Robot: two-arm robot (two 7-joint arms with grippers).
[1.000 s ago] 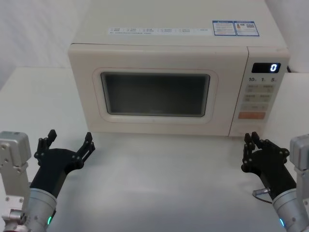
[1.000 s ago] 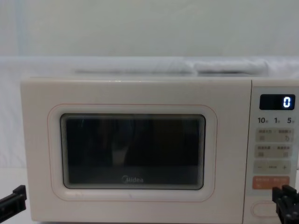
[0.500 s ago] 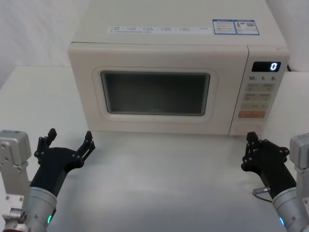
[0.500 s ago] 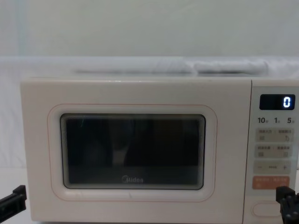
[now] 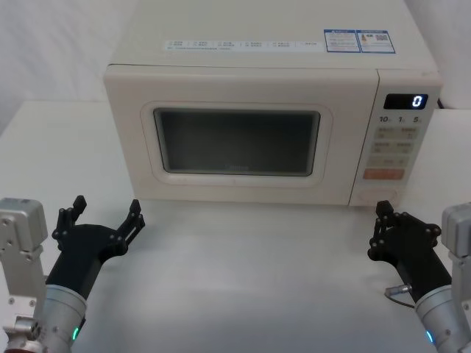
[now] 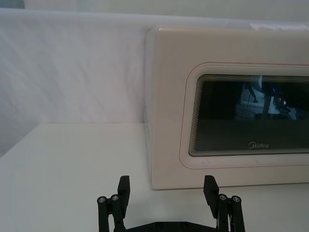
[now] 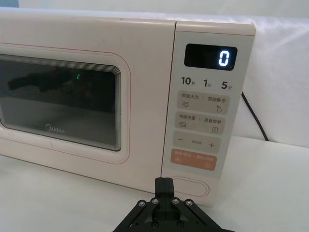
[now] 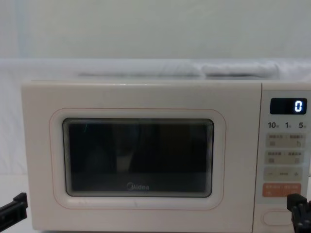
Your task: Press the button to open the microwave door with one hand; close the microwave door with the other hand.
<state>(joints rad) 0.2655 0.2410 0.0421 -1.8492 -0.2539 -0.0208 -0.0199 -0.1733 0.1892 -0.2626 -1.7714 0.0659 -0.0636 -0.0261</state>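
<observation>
Microwave door shut, button unpressed; right gripper before button, jaws closed, empty; left gripper before door, jaws spread, empty.

We see the cream microwave sitting on a white table, with its door shut flat against the front and the word "Midea" low on the dark window. Beside the door is the panel, where the black screen shows a glowing 0, then 10, 1 and 5 under it, then small beige keys, an orange key, and the big oval button at the very bottom. Our right gripper sits low in front of that button with its black fingers pressed together into 1 tip, and we can't tell if the tip touches the button or stops just short.
</observation>
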